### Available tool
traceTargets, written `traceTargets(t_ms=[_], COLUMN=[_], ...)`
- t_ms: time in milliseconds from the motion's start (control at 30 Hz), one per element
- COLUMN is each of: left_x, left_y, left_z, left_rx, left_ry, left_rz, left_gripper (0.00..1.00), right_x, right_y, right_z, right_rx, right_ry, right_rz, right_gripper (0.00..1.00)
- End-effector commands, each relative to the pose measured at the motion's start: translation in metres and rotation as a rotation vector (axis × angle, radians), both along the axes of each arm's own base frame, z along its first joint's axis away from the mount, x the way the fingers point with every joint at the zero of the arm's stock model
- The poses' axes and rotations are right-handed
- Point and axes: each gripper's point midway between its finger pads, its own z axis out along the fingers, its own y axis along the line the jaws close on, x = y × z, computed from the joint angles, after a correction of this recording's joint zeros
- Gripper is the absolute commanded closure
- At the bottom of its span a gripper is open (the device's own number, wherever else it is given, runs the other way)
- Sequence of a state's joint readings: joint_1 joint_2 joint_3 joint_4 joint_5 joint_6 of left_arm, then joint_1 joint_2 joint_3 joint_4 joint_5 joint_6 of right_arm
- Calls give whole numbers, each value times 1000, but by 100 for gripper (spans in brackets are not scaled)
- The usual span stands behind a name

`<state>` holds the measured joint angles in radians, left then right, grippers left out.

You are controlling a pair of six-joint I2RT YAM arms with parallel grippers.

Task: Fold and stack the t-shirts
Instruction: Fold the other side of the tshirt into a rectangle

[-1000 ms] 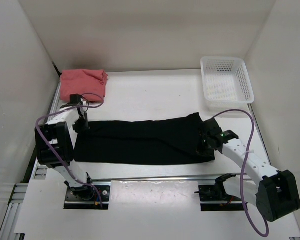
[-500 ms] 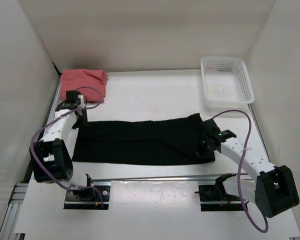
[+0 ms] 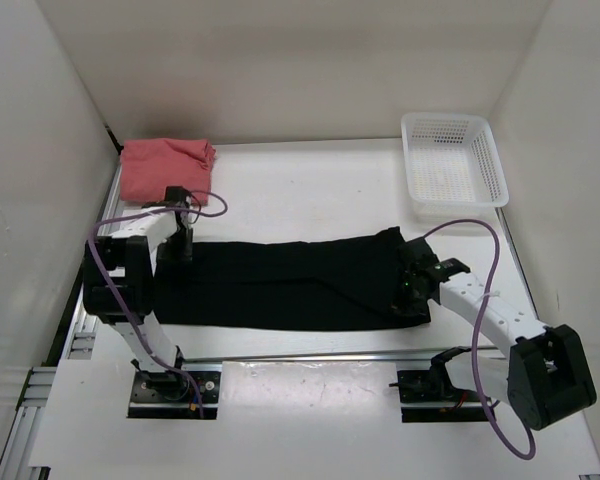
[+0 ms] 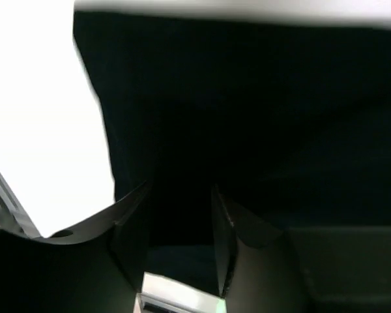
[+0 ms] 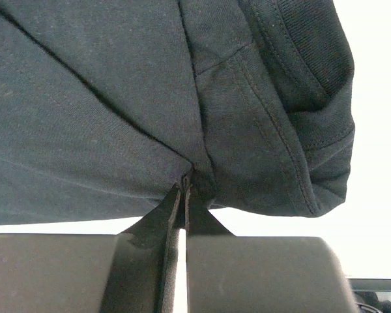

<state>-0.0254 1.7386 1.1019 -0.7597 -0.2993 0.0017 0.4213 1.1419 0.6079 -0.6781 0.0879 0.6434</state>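
Note:
The black t-shirt (image 3: 290, 285) lies as a long folded band across the table's middle. It fills the left wrist view (image 4: 260, 117) and the right wrist view (image 5: 117, 98). My left gripper (image 3: 180, 246) is over the shirt's left end, and in its own view (image 4: 180, 189) the jaws stand apart over the black cloth. My right gripper (image 3: 412, 290) is at the shirt's right end, shut on a pinch of the cloth's near edge (image 5: 184, 179). The salmon pink t-shirt (image 3: 166, 166) lies folded at the back left. The dark maroon t-shirt is not in view.
A white perforated basket (image 3: 452, 160) stands at the back right, beside the right wall. White walls close in the table on the left, back and right. A metal rail (image 3: 310, 355) runs across the table just behind the arm bases.
My left gripper swung out toward the back left, then came back right over the black shirt's left end. My right gripper stayed shut on the shirt and crept slightly left.

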Motion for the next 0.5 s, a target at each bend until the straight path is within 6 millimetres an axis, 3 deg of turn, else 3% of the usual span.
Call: traceTargets(t_ms=[0,67,167,233,267,333,367,467], left_x=[-10,-3,24,42,61,78,92,99], left_y=[13,3,-13,-21,-32,-46,-69,-134], left_z=[2,8,34,59,85,114,139,163], left_rx=[22,-1,4,12,13,19,1,-121], left_ry=[5,-21,-115,-195,-277,-360,-430,-480], left_rz=[38,12,-38,-58,-85,-114,-161,-309], left_gripper=[49,46,41,30,27,21,21,19], right_x=[6,8,10,10,10,10,12,13], right_y=[-3,0,0,0,0,0,0,3], right_z=[4,3,2,2,2,2,2,3], right_rx=[-35,-29,-37,-39,-39,-39,-36,-20], right_ry=[-12,-4,5,4,4,4,-4,-8], right_rz=[23,26,38,47,47,47,47,36], right_gripper=[98,96,92,89,88,88,88,88])
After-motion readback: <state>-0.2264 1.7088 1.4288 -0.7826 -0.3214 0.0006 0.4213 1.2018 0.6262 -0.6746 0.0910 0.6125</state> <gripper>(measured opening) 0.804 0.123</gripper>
